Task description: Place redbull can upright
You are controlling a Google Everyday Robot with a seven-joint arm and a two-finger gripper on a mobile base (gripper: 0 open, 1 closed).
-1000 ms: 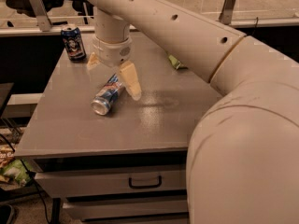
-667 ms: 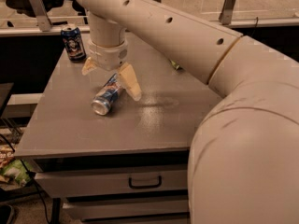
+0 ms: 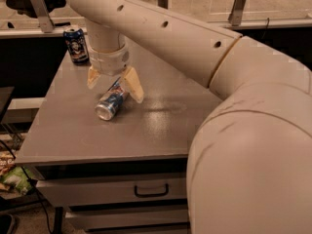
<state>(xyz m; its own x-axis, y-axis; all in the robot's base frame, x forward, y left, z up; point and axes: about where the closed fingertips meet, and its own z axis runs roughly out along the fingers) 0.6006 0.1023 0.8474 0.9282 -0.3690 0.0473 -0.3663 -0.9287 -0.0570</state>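
The redbull can (image 3: 110, 103), slim and silver-and-blue, lies on its side on the grey table (image 3: 161, 126), silver top towards the front left. My gripper (image 3: 115, 88) hangs over the can's far end, pointing down. Its two tan fingers (image 3: 133, 85) are spread open, one on each side of the can's rear part, not closed on it. The arm comes in from the right and fills the right side of the view.
A wider dark-blue can (image 3: 76, 44) with a white figure stands upright at the table's back left corner. A drawer with a dark handle (image 3: 151, 190) sits under the table front. A railing and posts run behind the table.
The gripper has moved slightly left and down over the lying can, its fingers now straddling the can's far end. The can has not moved.
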